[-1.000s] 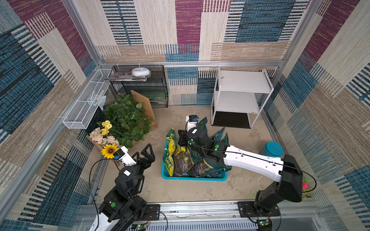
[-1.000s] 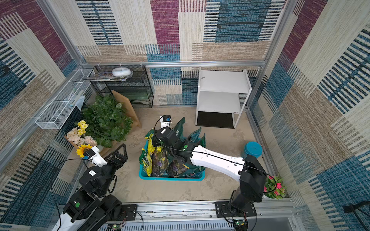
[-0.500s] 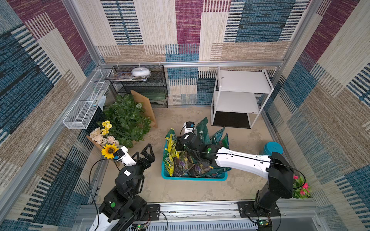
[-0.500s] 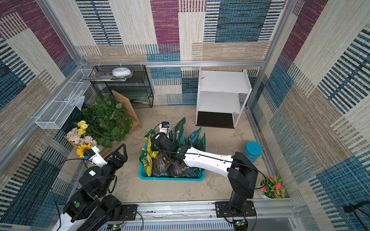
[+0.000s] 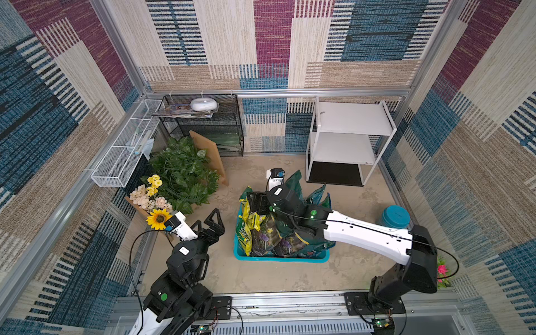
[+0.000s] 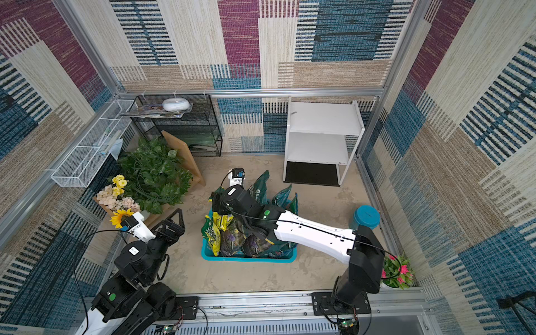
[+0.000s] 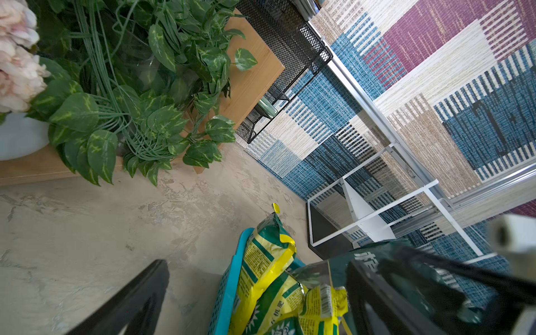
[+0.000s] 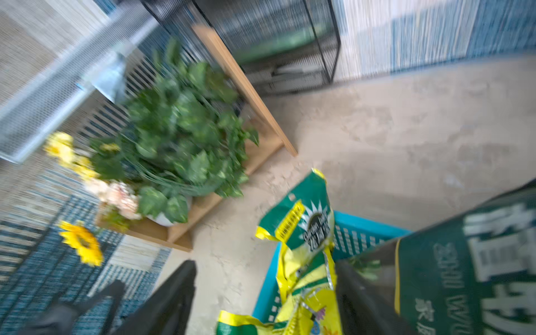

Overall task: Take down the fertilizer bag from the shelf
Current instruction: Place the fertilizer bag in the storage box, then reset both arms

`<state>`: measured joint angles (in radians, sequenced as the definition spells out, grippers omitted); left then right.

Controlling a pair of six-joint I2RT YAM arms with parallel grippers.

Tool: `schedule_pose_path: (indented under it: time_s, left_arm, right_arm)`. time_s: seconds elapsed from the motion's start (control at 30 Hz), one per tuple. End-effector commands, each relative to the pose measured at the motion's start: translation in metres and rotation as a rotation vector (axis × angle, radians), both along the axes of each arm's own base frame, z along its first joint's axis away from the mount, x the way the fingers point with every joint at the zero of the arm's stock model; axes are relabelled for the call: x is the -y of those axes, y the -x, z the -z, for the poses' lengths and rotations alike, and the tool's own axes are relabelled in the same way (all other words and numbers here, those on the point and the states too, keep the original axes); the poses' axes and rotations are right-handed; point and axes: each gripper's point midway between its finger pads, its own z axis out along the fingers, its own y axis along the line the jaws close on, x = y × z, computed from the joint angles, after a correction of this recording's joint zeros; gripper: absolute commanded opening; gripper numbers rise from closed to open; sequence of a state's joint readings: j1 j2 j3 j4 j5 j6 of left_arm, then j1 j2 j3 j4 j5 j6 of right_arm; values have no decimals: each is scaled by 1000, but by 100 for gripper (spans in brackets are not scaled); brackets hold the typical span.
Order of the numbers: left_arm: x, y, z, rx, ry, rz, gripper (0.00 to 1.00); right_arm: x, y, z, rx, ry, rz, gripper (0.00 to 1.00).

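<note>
1. Jaws on both arms stand spread, holding nothing.
2. Green bag (image 5: 295, 182) stands in the basket (image 5: 278, 259), off the bare shelf (image 5: 352, 119).
3. Risk: right arm (image 5: 365, 235), pulling back, could snag and topple it.

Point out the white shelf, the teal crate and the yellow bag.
white shelf (image 5: 352, 117): in a top view, middle of its top board.
teal crate (image 5: 281, 258): in a top view, its near wall.
yellow bag (image 5: 251, 217): in a top view, its upper face.
</note>
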<state>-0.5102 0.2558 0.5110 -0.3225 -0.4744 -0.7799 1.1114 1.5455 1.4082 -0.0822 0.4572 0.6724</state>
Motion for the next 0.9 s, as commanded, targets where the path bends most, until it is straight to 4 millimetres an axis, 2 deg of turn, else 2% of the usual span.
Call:
schedule_pose_path:
  time_s: [0.0,0.03,0.1,0.17,0.23,0.27,0.33,0.37,0.47,0.53,0.6,0.7,0.77,0.87]
  left_arm:
    - [-1,-1,-7,30,-44,1,99]
    - [-1,-1,-7,36,-58,1,99]
    - [-1,-2,-8,48,-96,3,99]
    - [1,-5,-8,68,-149,9,99]
    - [2,-11,-2,86,-231,1,99]
    - [1,-15,3,88,-268,-13,99]
    - [-5,-27,22,67,-374,-69,99]
    - [-9,-32,31,49,-428,-102,99]
    - [-15,-47,43,4,-633,-164,99]
    - [-23,-52,51,-46,-721,-219,99]
    - [-21,-58,60,-43,-810,-218,99]
    - [-18,-67,73,-39,-864,-194,99]
    - [-20,-74,82,-67,-889,-185,99]
    - [-30,-87,94,-93,-892,-207,99]
  right_arm:
    - [59,-4,-79,227,38,153,99]
    - [89,-1,-102,295,26,225,100]
    - [151,12,-131,438,9,359,100]
    - [218,27,-140,556,-23,498,100]
    - [288,36,-121,620,-16,665,100]
    - [315,37,-108,621,-5,740,100]
    - [359,38,-76,628,86,862,99]
    - [375,38,-63,625,123,916,99]
    - [406,36,-37,603,247,1037,99]
    - [406,25,-12,549,325,1036,100]
    - [412,11,19,527,428,1077,100]
    - [436,-5,65,414,498,1178,99]
    - [455,-9,94,347,499,1242,100]
    - [470,-15,135,290,450,1213,99]
